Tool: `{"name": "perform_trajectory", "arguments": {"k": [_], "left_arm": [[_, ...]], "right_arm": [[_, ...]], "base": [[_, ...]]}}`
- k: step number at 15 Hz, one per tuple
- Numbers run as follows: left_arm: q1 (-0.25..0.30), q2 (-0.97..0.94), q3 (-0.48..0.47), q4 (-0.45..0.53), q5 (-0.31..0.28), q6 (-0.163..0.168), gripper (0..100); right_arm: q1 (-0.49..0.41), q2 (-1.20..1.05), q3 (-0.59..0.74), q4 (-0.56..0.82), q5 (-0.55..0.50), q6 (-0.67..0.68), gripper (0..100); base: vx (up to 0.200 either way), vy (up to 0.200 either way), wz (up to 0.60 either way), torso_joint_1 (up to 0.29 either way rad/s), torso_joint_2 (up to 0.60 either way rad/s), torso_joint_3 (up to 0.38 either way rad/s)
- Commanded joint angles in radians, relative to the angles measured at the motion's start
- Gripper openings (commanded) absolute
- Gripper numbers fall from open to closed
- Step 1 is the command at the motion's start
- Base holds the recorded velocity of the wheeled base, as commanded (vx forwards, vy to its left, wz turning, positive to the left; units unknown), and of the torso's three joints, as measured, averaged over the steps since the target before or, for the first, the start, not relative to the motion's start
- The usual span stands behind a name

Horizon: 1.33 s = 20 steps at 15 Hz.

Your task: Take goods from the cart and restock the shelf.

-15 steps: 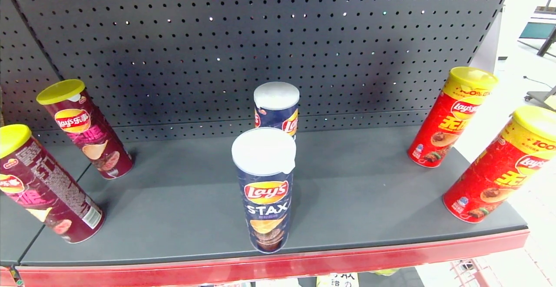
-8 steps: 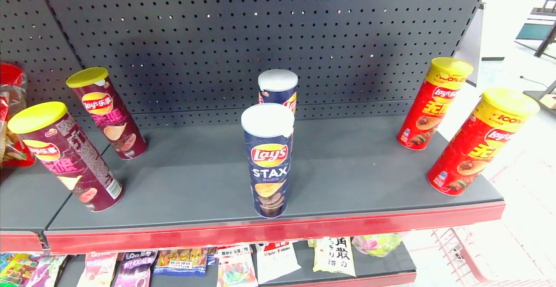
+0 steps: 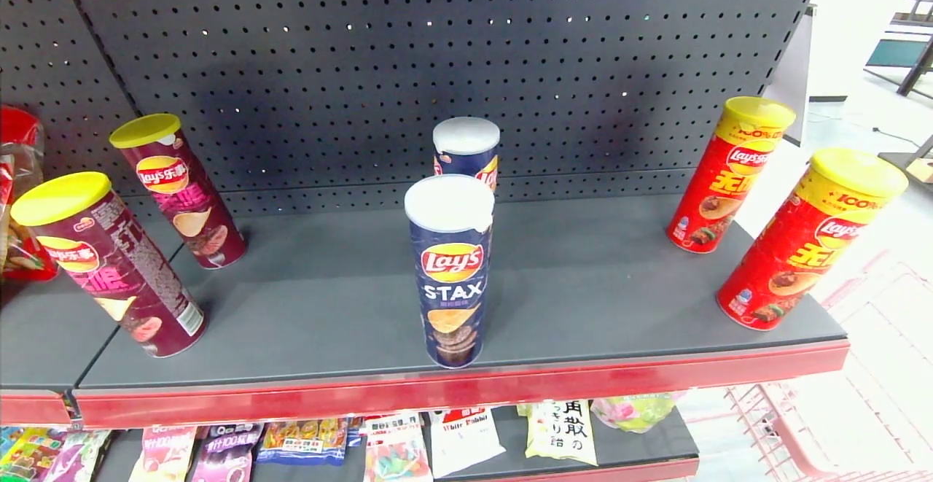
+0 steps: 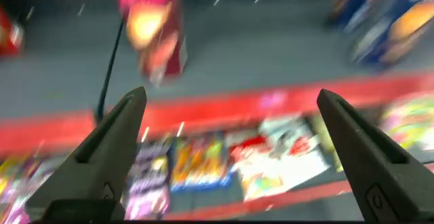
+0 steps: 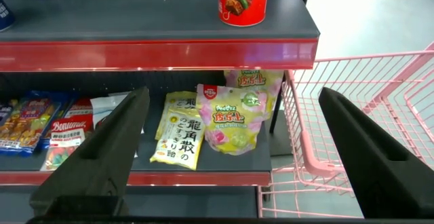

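Six chip cans stand on the dark shelf (image 3: 583,285): two maroon ones (image 3: 109,263) (image 3: 178,190) on the left, two blue ones (image 3: 450,270) (image 3: 466,143) in the middle, two red ones (image 3: 729,176) (image 3: 809,241) on the right. The pink wire cart (image 3: 783,442) is low at the right, also in the right wrist view (image 5: 366,115). My left gripper (image 4: 230,94) is open and empty before the shelf's red front edge, with a maroon can (image 4: 152,27) beyond it. My right gripper (image 5: 234,91) is open and empty below a red can (image 5: 243,0), near the lower shelf.
A lower shelf holds several snack bags (image 3: 397,445), among them a yellow bag (image 5: 183,132) and a pink-green bag (image 5: 230,115). A perforated back panel (image 3: 437,52) closes the shelf behind. There is free room between the can groups.
The head camera has pulled back and tilted down, so the lower shelf and the cart have come into view. The cans have not moved on the shelf.
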Motion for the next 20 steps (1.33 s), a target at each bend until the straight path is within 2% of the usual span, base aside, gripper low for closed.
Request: {"name": "perform_trajectory", "arguments": {"k": [1,4,7,12,14,15,17,19,20], "left_arm": [[-0.027,0.235,-0.160,0.002,-0.065,-0.046,100],[-0.036,0.230,-0.188,0.045,-0.065,-0.035,100],[-0.076,0.239,-0.174,0.065,-0.065,0.006,100],[-0.076,0.232,-0.143,0.076,-0.065,0.009,100],[-0.078,0.233,-0.134,0.076,-0.066,0.037,100],[-0.078,0.233,-0.134,0.076,-0.066,0.037,100],[-0.133,0.250,-0.127,0.076,-0.080,0.049,100],[-0.171,0.302,-0.119,0.076,-0.080,0.104,100],[-0.191,0.367,-0.117,0.076,-0.083,0.152,100]], "right_arm": [[0.001,-0.001,0.000,0.000,0.000,0.000,100],[0.001,-0.001,0.000,0.000,0.000,0.002,100],[0.001,-0.001,0.000,-0.002,0.001,0.000,100],[0.001,-0.001,0.000,-0.002,0.001,0.002,100],[0.001,-0.001,0.000,-0.002,0.001,0.004,100],[0.001,-0.001,0.000,-0.002,0.001,0.004,100],[0.001,-0.001,0.000,-0.002,0.001,0.004,100],[0.001,-0.001,0.000,-0.002,0.001,0.005,100],[0.001,-0.001,0.000,-0.002,0.001,0.005,100]], "base": [[0.000,0.000,0.00,0.000,0.00,0.000],[0.000,0.000,0.00,0.000,0.00,0.000],[0.000,0.000,0.00,0.000,0.00,0.000],[0.000,0.000,0.24,0.002,0.00,0.002],[0.000,0.000,0.00,0.000,0.00,0.000],[0.000,0.000,0.00,0.000,0.00,0.000],[0.000,0.000,0.00,0.000,0.00,0.000],[0.000,0.000,0.00,0.000,0.00,0.000],[0.000,0.000,0.00,0.000,0.00,0.000]]}}
